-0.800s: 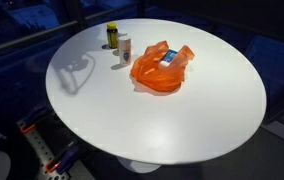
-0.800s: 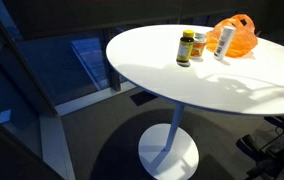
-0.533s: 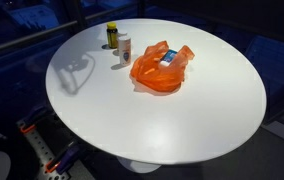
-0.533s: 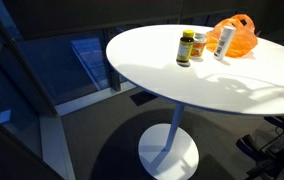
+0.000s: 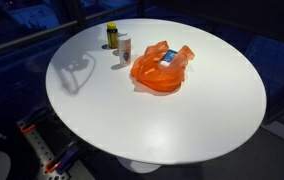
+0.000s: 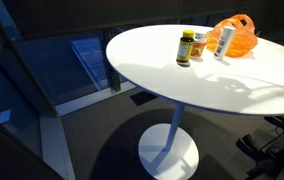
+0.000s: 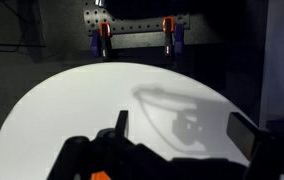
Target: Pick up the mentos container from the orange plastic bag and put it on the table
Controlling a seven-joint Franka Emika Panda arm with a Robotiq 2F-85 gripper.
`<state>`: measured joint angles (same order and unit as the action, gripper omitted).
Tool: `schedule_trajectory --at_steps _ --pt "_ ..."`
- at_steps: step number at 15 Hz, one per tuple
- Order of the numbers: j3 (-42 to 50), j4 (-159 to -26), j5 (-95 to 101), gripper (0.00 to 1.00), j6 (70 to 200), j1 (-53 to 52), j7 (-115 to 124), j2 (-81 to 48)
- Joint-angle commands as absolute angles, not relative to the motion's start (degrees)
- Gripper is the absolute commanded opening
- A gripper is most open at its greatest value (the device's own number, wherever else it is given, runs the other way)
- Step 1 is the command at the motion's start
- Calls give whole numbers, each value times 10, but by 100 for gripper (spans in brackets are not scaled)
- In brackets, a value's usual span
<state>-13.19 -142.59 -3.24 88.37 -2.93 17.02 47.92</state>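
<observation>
The orange plastic bag (image 5: 158, 72) lies on the round white table (image 5: 182, 120), toward its far side; it also shows in an exterior view (image 6: 240, 32). A blue and white mentos container (image 5: 166, 57) lies in the bag's opening. My gripper (image 7: 182, 130) shows only in the wrist view. Its two fingers are spread wide and hold nothing. It hangs above bare tabletop (image 7: 72, 110) and casts a shadow on it. Only a bit of the bag is in the wrist view, and the arm is outside both exterior views.
A dark bottle with a yellow cap (image 5: 111, 35) and a white bottle (image 5: 124, 48) stand next to the bag, and also show in an exterior view (image 6: 186, 48) (image 6: 225, 40). Clamps with orange and blue handles (image 7: 104, 35) sit beyond the table's edge.
</observation>
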Motion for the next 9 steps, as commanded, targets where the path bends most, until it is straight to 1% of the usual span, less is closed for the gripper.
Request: schedule_trajectory --at_steps 1,9 --pt "-128 -1379 -18 100 879 -17 172 437" --pt "-102 -1248 30 100 882 17 169 315"
